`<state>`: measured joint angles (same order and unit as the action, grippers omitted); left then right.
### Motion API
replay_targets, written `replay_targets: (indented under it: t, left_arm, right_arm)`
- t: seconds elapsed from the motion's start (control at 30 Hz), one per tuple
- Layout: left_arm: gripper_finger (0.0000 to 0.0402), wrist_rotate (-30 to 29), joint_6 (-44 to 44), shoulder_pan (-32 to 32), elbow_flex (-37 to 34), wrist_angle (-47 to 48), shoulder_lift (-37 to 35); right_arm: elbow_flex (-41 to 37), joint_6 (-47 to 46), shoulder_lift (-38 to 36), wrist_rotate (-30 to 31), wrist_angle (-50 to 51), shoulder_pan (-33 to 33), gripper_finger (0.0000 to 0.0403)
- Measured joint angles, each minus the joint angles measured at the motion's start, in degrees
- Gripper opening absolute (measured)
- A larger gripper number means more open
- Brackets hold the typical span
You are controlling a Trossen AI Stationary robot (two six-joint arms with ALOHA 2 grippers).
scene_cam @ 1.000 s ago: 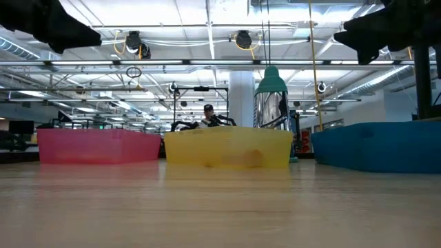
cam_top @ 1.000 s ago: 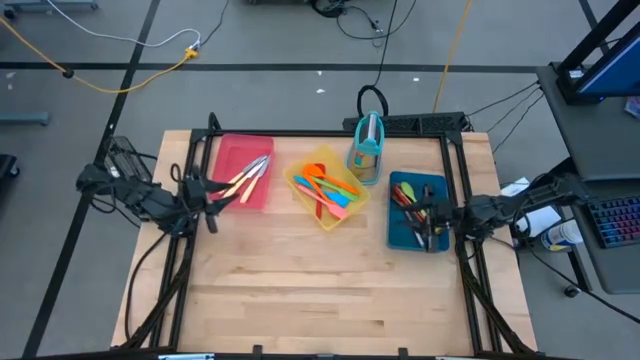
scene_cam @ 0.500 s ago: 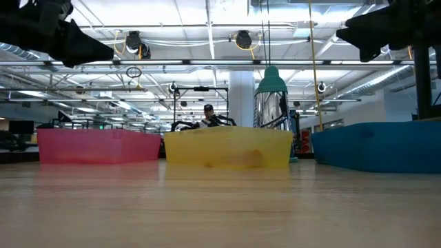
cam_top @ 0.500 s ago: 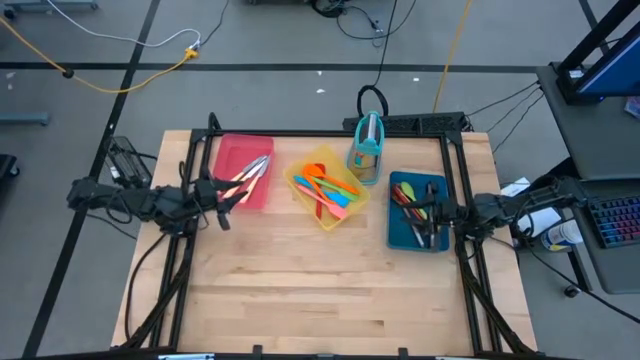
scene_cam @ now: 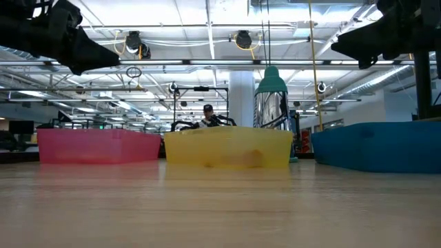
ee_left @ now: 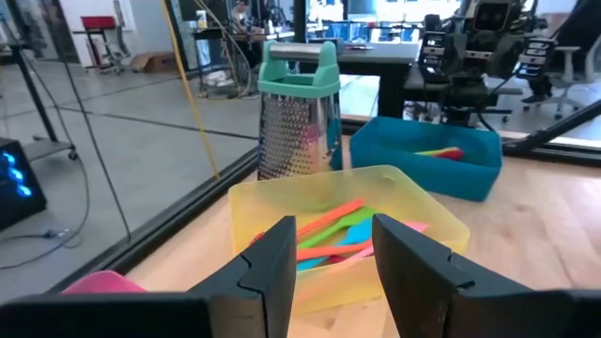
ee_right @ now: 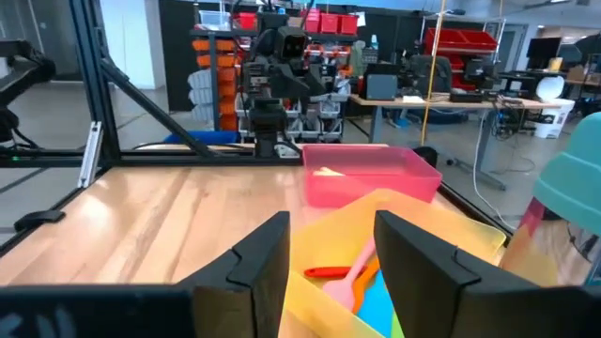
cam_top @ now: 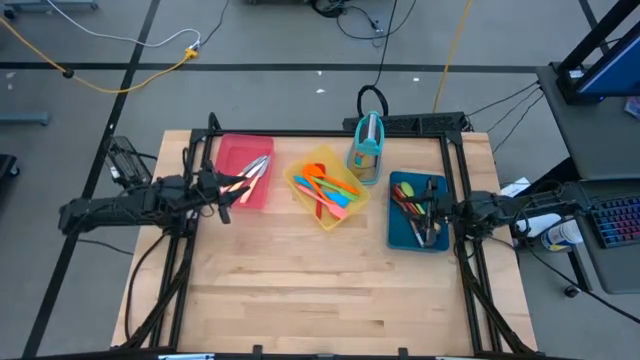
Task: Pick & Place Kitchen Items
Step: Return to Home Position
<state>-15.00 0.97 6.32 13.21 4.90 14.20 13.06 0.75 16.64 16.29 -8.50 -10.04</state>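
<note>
Left pincer (ee_left: 333, 225): fingers spread, nothing between them, hanging over the table (cam_top: 320, 290) at the outer edge of the red tray (cam_top: 232, 150).
Right pincer (ee_right: 333, 221): same deal, spread and empty, up over the inside of the blue tray (cam_top: 400, 232).
Closest to the left pincer: knives lying in the red tray, just ahead of its fingertips.
Closest to the right pincer: spoons (cam_top: 410, 203) in the blue tray, pretty much under it.
Further out: yellow tray (cam_top: 302, 168), straight ahead of both pincers and between them, full of orange, blue, green and pink spatulas (cam_top: 325, 190).
Farthest: the grater (cam_top: 366, 145), just past the yellow tray.
Loose stuff: I can't spot any utensil outside a tray.
Step, my guess: sorting looks done, so the arms just need to park.
Doing it well: I'd go up first, then back and outward, so no finger clips a tray rim and drags it. Leave the fingers spread, don't swing across the middle, and watch the frame rails on each side.
</note>
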Motion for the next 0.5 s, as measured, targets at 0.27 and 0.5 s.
replay_targets:
  t: [0.27, 0.5]
  left_arm:
    - [0.0145, 1.24, -1.09, 0.54, 0.00, -0.42, 0.02]
    - [0.0145, 1.07, 0.89, 0.54, -3.26, -1.77, 0.04]
  right_arm:
    - [-1.14, 0.34, -0.02, 0.07, -0.78, 0.00, 0.0152]
    - [-3.78, 0.94, -0.54, 0.24, -4.82, 0.00, 0.0151]
